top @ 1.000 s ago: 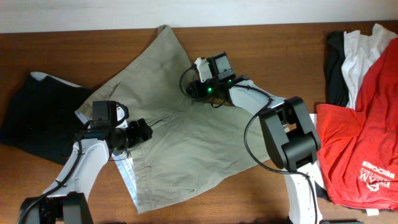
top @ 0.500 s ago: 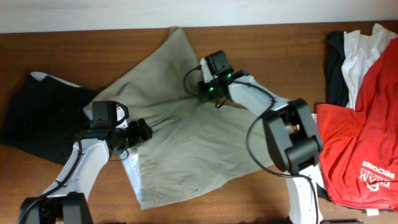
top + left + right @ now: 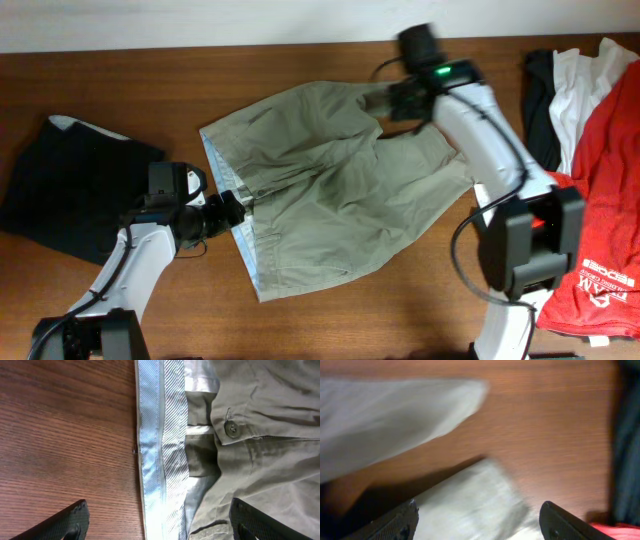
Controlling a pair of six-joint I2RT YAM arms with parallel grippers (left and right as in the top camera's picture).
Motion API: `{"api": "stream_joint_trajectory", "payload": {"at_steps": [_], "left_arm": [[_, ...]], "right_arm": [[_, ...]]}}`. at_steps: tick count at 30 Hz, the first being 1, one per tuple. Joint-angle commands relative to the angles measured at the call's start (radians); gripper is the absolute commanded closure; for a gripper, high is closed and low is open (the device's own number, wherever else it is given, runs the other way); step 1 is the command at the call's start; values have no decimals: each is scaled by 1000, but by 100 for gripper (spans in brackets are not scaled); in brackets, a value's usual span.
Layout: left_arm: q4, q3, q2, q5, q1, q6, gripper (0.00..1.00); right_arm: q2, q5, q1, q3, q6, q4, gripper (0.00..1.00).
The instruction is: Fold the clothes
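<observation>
The khaki-beige shorts (image 3: 330, 190) lie spread flat mid-table, with the pale bluish-white inner waistband (image 3: 240, 235) at their left end. My left gripper (image 3: 230, 208) is open at the waistband. In the left wrist view its jaws (image 3: 160, 527) straddle the striped waistband (image 3: 160, 450) beside the button fly of the shorts (image 3: 265, 460), gripping nothing. My right gripper (image 3: 398, 100) is open over the upper right leg. The right wrist view is blurred, with cloth (image 3: 470, 505) under the spread jaws (image 3: 480, 522).
A black garment (image 3: 70, 185) lies at the left. At the right edge lies a pile: a red printed T-shirt (image 3: 590, 230), a white garment (image 3: 585, 85) and a black one (image 3: 540, 100). The table's far edge runs close behind the shorts.
My right arm has swung from mid-table to the upper right. The shorts have opened out and shifted right, both legs now showing. My left arm has hardly moved.
</observation>
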Motion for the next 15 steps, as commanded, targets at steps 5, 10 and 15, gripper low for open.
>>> {"api": "stream_joint_trajectory", "payload": {"at_steps": [5,10,15], "left_arm": [[3,-3,0,-6,-3,11,11],[3,-3,0,-6,-3,11,11],[3,-3,0,-7,-3,12,11]], "right_arm": [[196,-547,-118,-1,-104,124,20],[320,-635,-41,-2,-105,443,13],[350,-386,20,-1,-104,578,75]]}}
